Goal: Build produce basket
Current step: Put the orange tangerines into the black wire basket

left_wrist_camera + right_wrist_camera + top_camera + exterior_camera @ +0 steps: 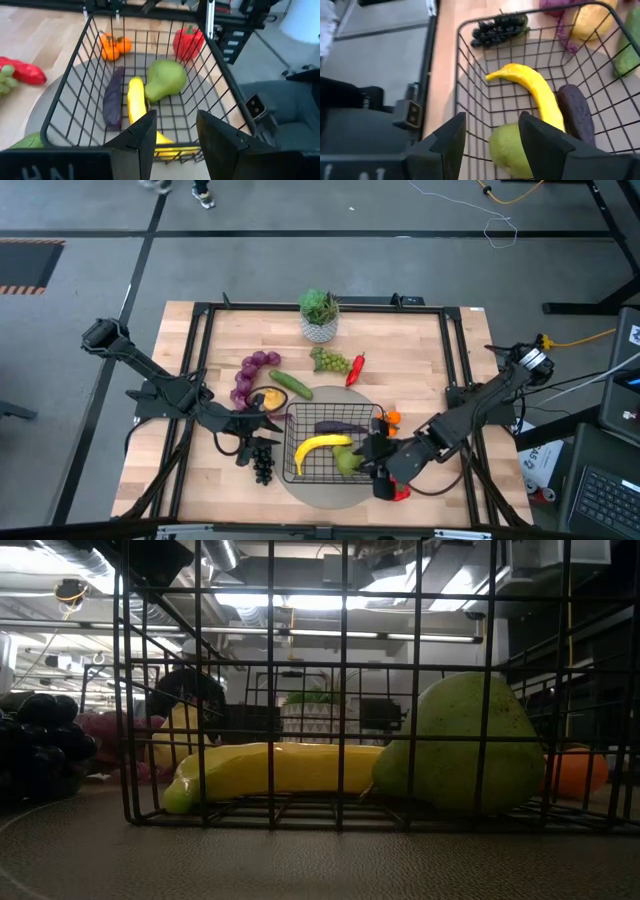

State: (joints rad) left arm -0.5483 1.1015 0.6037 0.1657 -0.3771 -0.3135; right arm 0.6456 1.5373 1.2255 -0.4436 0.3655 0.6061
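Both grippers hang open at opposite sides of the basket (pixel 300 463), which holds three pieces of produce.

The basket sits near the worktop's (pixel 420 370) front edge, midway along it, holding the yellow banana (pixel 322 447), green pear (pixel 347 461) and eggplant (pixel 340 426). The left gripper (pixel 268 423) is at the basket's left rim, its fingers (pixel 145 135) apart around nothing; the right gripper (pixel 372 448) is over the right rim above the pear, fingers (pixel 451 137) likewise spread and empty. Black grapes (pixel 263 463) lie just outside the left wall; an orange piece (pixel 392 417) and a red pepper (pixel 188 42) lie outside the right. Purple grapes (pixel 250 372), cucumber (pixel 291 383), green grapes (pixel 331 361) and a red chili (pixel 355 369) lie behind the basket, toward the potted plant (pixel 319 314) at the back edge.
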